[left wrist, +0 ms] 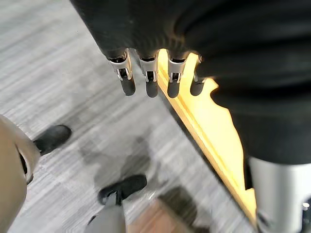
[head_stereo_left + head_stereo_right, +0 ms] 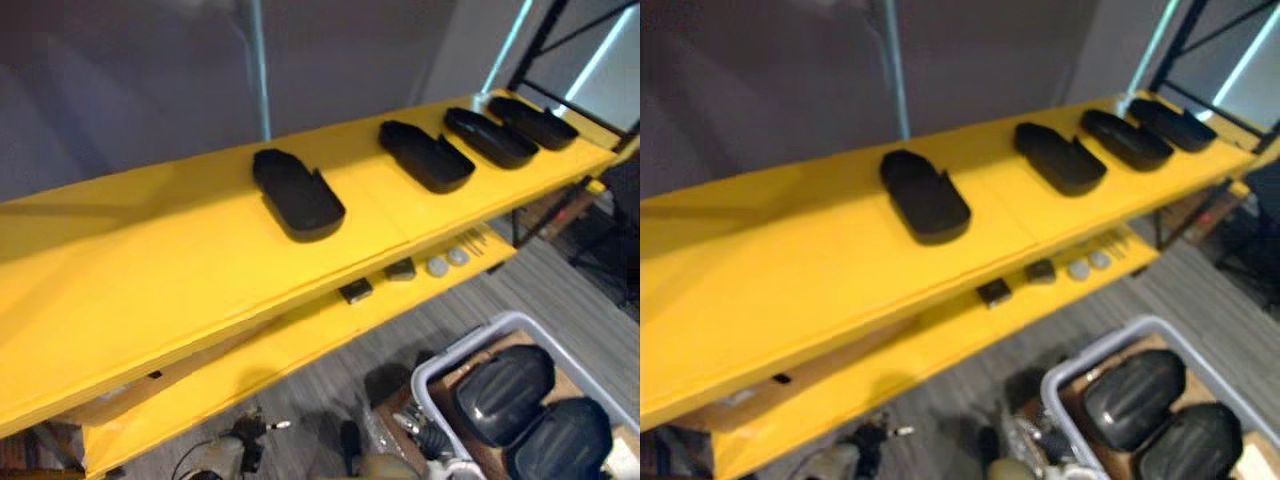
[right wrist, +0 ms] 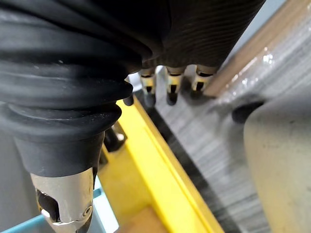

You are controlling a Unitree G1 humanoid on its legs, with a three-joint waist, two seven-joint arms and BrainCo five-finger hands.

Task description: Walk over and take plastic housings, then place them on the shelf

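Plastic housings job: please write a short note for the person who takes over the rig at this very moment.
Left hand: open, empty.
Right hand: open, empty.
Done: four housings lie in a row on the top shelf.
To do: two housings lie in the grey bin on the floor, to the robot's right; take them and shelve them.

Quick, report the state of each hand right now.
Left hand: open, fingers relaxed, holding nothing.
Right hand: open, fingers relaxed, holding nothing.
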